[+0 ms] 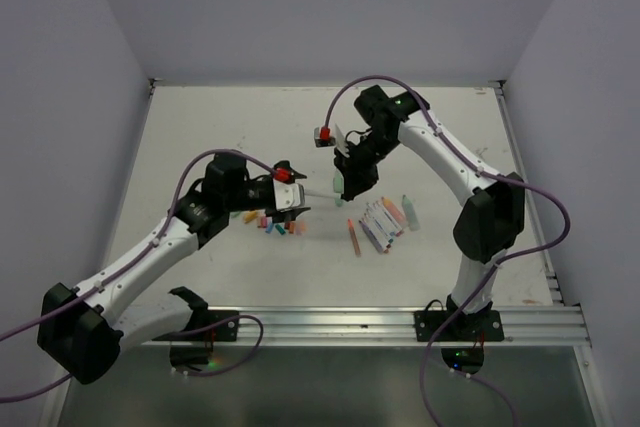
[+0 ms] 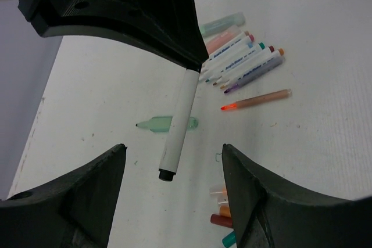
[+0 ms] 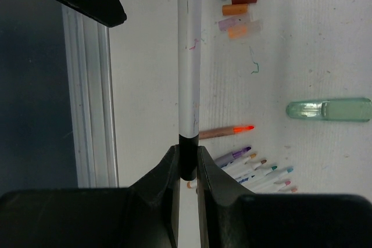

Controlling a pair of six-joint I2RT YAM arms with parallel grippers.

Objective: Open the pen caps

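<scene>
Pen point(image 3: 189, 56) slim and white-barrelled, black at both ends, held above the table point(image 1: 220, 127) between the arms. Right end effector point(image 3: 186, 150) clamped on its black rear band. Left end effector point(image 2: 173, 155) wide apart and holding nothing, its fingers point(image 2: 87, 196) flanking the far black end without touching it; we cannot tell cap from nib there. We judge the pen light, stiff and smooth, likely to slip, so pinch the short end piece squarely. Loose pen caps point(image 3: 235, 10) lie clustered on the table.
</scene>
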